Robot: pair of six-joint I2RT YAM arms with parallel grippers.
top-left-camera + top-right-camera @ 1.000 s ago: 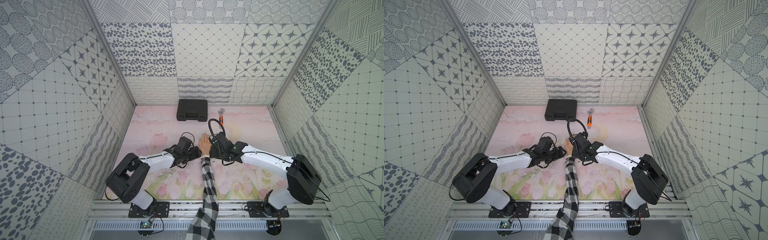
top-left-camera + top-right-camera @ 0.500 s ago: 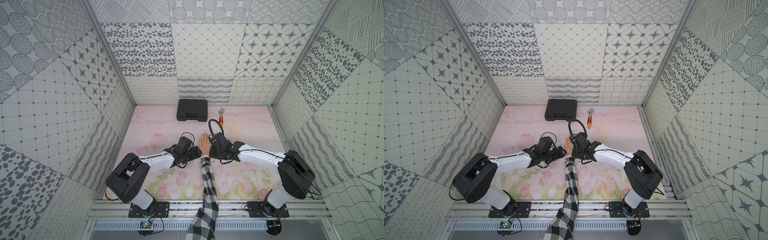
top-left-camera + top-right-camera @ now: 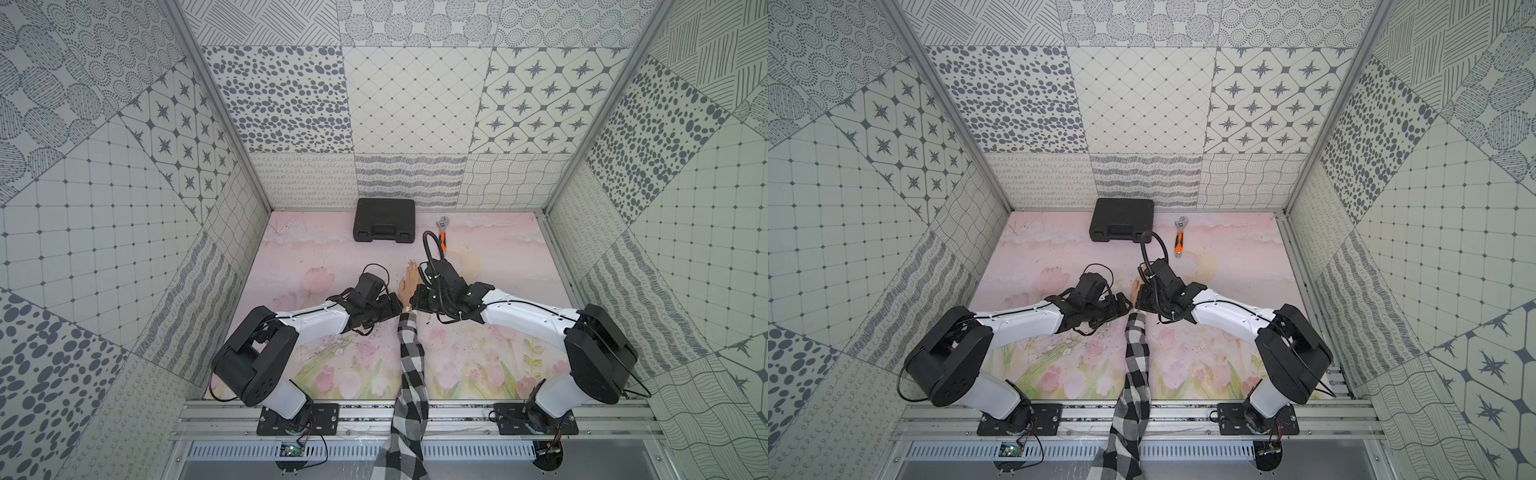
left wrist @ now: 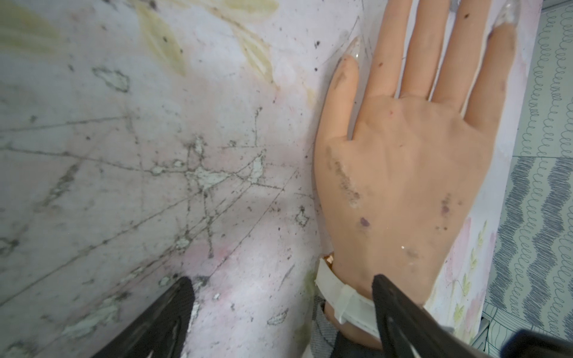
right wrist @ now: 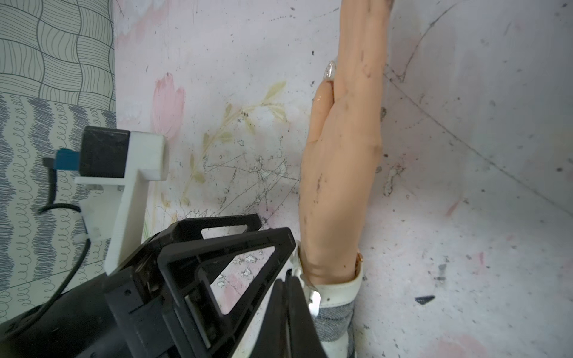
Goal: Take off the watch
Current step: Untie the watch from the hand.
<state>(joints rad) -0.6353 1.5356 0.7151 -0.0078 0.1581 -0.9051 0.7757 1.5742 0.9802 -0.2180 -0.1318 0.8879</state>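
The watch (image 4: 339,296) is a pale white strap round the mannequin hand's (image 4: 403,173) wrist. Only a gold edge of its case shows. My left gripper (image 4: 282,297) is open; one finger (image 4: 393,310) lies over the wrist and the other rests on the mat, with part of the strap between them. My right gripper (image 5: 288,280) is shut, its tips against the strap beside the metal buckle (image 5: 313,300). Whether strap is pinched between them I cannot make out. In a top view both grippers (image 3: 392,309) (image 3: 417,301) flank the wrist just above the checked sleeve (image 3: 409,374).
A black case (image 3: 384,220) and an orange-handled wrench (image 3: 442,235) lie by the back wall. The sleeved arm runs from the front rail to the middle of the floral mat (image 3: 498,257). Patterned walls close in on three sides.
My right gripper has shut at the strap by the buckle, and its elbow has swung inward. My left gripper has opened slightly wider around the wrist.
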